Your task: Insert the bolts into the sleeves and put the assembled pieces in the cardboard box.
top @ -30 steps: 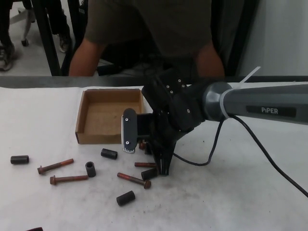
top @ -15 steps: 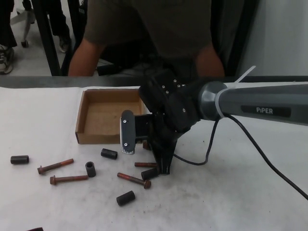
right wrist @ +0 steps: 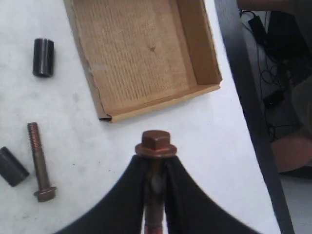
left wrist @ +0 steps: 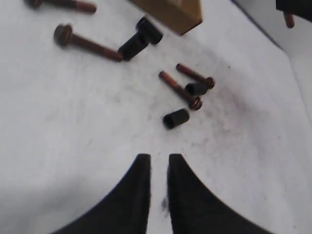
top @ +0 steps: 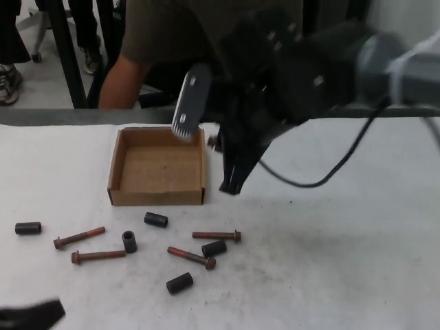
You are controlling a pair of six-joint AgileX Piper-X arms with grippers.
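Note:
My right gripper [top: 227, 176] hangs high above the bench, just right of the cardboard box [top: 157, 199], and is shut on a rusty bolt [right wrist: 155, 145] whose hex head sticks out past the fingertips. The box [right wrist: 104, 113] is open and holds nothing. Three bolts [top: 79, 237] [top: 99, 255] [top: 216, 235] and a fourth [top: 191, 257] lie in front of the box among several black sleeves [top: 156, 219] [top: 179, 282]. My left gripper [left wrist: 159, 163] is low at the near left, slightly open with nothing in it, short of a sleeve [left wrist: 176, 118].
A person sits behind the bench's far edge, hands off the parts. A black cable [top: 309, 182] trails from the right arm onto the white bench top. One sleeve [top: 28, 227] lies alone at the far left. Open bench lies to the right.
The right arm rose from the parts in front of the box and carried the bolt up and back beside the box's right wall. The left gripper came into the near left corner.

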